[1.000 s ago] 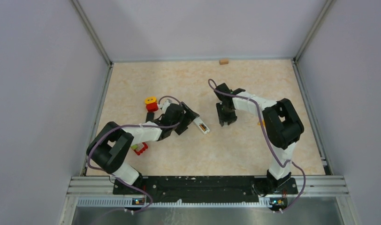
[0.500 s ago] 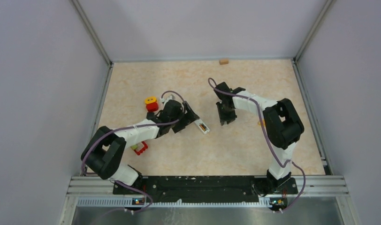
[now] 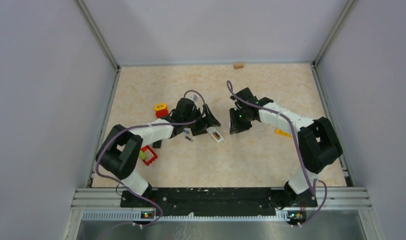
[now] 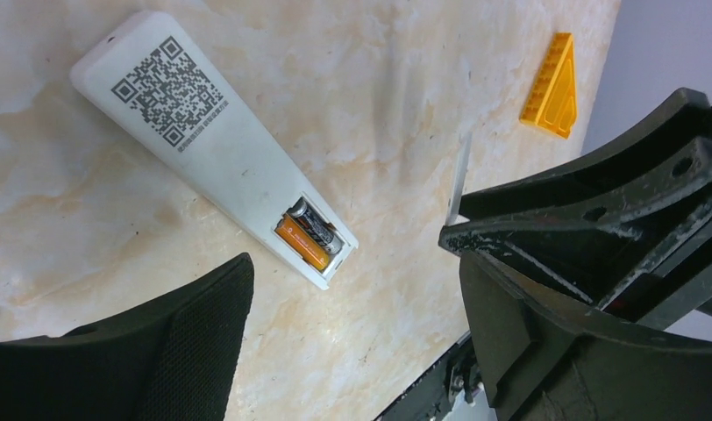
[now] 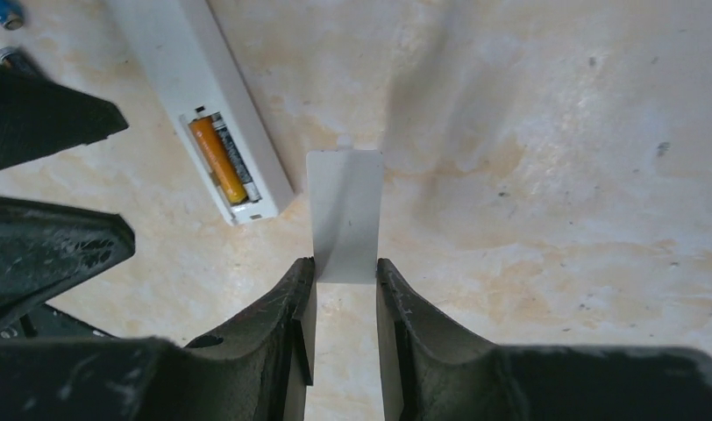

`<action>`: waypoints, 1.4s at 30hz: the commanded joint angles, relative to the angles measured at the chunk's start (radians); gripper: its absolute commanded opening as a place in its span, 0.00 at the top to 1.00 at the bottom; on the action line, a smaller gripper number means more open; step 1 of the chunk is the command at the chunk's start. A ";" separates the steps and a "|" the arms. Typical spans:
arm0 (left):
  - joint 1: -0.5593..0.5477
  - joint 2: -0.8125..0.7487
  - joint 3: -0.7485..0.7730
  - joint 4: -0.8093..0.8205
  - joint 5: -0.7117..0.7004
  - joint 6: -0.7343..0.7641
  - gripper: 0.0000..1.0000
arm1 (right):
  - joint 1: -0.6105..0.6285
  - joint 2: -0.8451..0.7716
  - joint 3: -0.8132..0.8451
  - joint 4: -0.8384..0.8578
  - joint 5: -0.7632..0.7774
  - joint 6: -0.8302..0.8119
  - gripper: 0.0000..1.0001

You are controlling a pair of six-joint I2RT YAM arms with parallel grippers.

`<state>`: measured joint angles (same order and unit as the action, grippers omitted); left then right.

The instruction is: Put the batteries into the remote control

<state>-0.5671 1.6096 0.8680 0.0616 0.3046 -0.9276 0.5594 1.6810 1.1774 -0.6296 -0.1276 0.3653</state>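
One remote (image 4: 203, 149) lies back-up on the worktop (image 3: 261, 160), with its QR label showing and its battery bay uncovered. I count four batteries. Two sit side by side in the bay: an orange battery (image 4: 302, 243) and a dark battery (image 4: 316, 230). Two lie loose on the worktop to the left of the remote: a blue battery (image 5: 3, 13) and a second dark one (image 5: 15, 60). Both loose ones are cut by the corner of the right wrist view, so that count is only probable.

There are two end effectors. The left end effector (image 3: 207, 125) is spread wide and grips nothing. It hovers over the bay end of the remote, which lies between its fingers as its wrist view shows them. The right end effector (image 5: 345, 267) is narrowed onto one thin white cover (image 5: 344, 210), pinched by its near edge. The cover's far edge is just beside the bay end of the remote, and I cannot tell whether it touches the worktop.

One orange wedge (image 4: 550, 88) lies well apart, on the right.
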 commanded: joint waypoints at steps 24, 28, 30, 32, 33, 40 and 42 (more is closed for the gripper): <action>0.048 0.072 0.045 0.079 0.256 -0.012 0.54 | 0.078 -0.063 -0.061 0.198 -0.343 -0.074 0.73; 0.048 0.073 0.040 0.087 0.268 -0.024 0.60 | 0.081 -0.057 -0.056 0.204 -0.349 -0.070 0.73; 0.049 0.074 0.037 0.095 0.273 -0.030 0.64 | 0.082 -0.055 -0.054 0.208 -0.353 -0.068 0.73; 0.050 0.077 0.036 0.100 0.278 -0.036 0.68 | 0.082 -0.055 -0.056 0.214 -0.358 -0.062 0.73; 0.050 0.079 0.035 0.104 0.281 -0.040 0.71 | 0.082 -0.054 -0.056 0.219 -0.361 -0.060 0.73; 0.059 0.074 0.008 0.172 0.301 -0.095 1.00 | 0.082 -0.056 -0.078 0.244 -0.363 -0.034 0.72; 0.067 0.063 0.000 0.183 0.296 -0.105 1.00 | 0.081 -0.065 -0.082 0.240 -0.364 -0.023 0.63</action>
<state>-0.5152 1.6787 0.8810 0.1635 0.5888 -1.0019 0.6281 1.6558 1.1069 -0.4252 -0.4728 0.3191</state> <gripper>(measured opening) 0.017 0.290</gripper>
